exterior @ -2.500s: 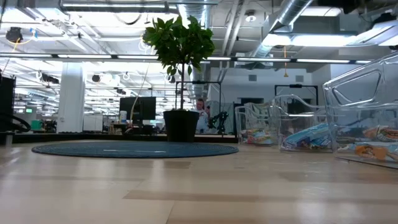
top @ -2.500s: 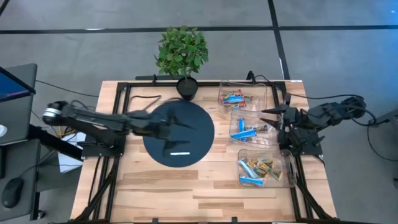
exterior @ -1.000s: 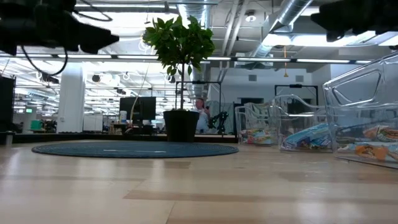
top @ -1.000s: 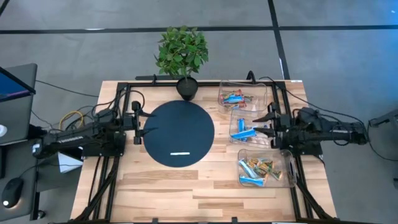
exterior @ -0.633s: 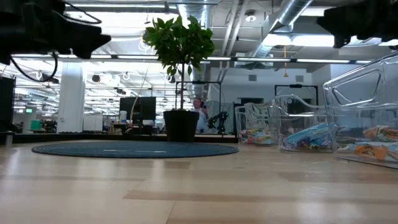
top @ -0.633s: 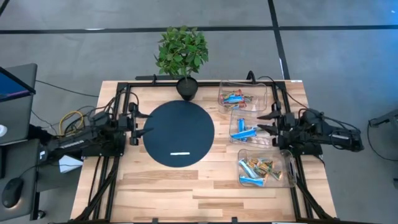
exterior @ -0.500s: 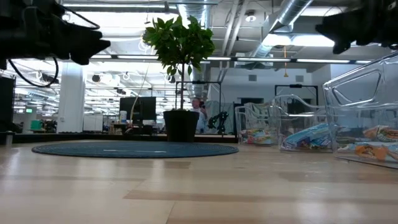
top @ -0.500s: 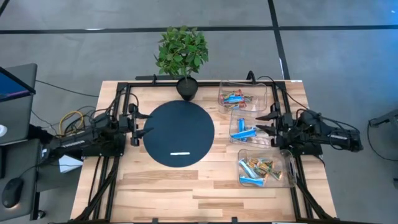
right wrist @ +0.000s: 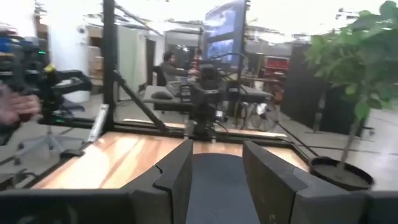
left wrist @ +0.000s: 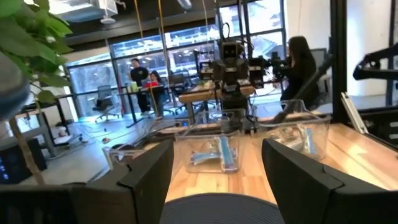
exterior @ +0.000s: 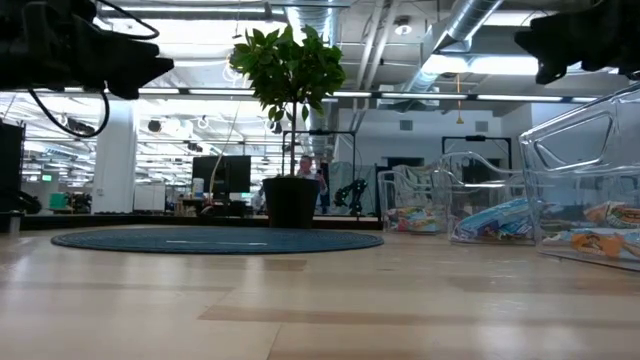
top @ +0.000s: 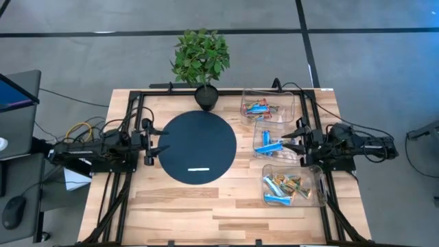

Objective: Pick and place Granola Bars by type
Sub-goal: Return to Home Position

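Observation:
The granola bars lie in three clear bins along the table's right side. The far bin holds red-orange and blue bars, the middle bin blue ones, and the near bin green-yellow-brown ones with two blue ones. My left gripper is open and empty at the left rim of the dark round mat. My right gripper is open and empty above the middle bin's right side. In the left wrist view, the blue bars show between the spread fingers.
A thin white strip lies on the mat's near part. A potted plant stands at the far edge, its pot beside the mat. A black frame runs round the table. Bare wood spans the near half.
The right arm has stayed drawn back at its own side of the table, with only small shifts. The left arm has pulled back from over the mat toward the left edge. Both grippers have stayed open, and no bar has moved.

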Robot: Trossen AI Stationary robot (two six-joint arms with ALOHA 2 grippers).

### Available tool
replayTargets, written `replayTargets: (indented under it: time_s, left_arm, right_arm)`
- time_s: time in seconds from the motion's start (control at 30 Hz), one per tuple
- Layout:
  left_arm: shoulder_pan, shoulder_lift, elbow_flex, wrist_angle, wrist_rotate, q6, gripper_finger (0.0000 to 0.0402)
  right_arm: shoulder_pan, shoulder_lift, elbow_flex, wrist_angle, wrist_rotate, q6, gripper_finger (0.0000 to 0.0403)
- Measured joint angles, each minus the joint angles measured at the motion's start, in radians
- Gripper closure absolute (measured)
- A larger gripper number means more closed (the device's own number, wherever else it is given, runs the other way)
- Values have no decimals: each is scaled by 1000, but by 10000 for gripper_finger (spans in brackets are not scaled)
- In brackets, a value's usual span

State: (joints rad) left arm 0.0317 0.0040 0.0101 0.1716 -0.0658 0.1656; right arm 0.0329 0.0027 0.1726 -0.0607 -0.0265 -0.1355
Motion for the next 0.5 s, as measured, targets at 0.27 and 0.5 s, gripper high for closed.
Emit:
replayTargets:
  time_s: [0.27,0.5]
  left_arm:
    - [-21,0,0,-57,-6,2,161]
    - [-21,0,-1,-69,-7,24,161]
  right_arm:
    - [20,0,-38,-4,24,22,269]
    - [-3,0,-133,118,22,22,269]
